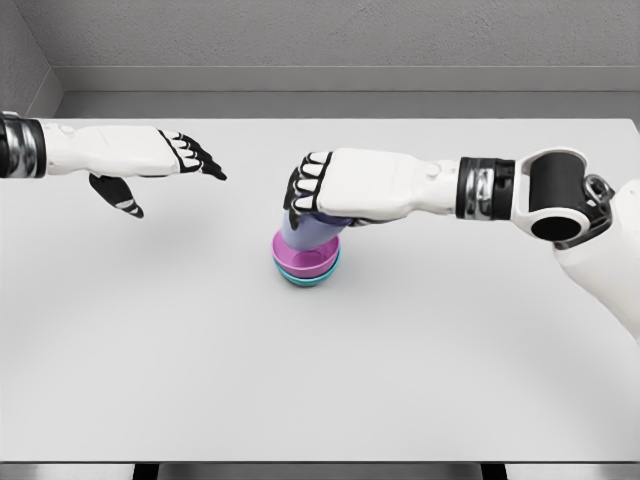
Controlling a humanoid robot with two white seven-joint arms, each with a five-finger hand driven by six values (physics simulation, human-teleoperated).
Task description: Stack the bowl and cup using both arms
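- Your left hand (165,160) hovers over the table (150,350) at the far left, fingers spread loose and holding nothing, well apart from the stack.
- At centre you have one lavender cup (305,235) held tilted just above a pink bowl (303,262), which is nested in a teal bowl (310,279): one cup, two bowls.
- Your right hand (325,190) is curled around the cup's top.
- The stacking looks nearly done; you seemingly only need to lower the cup into the pink bowl, let go and pull the arm clear.
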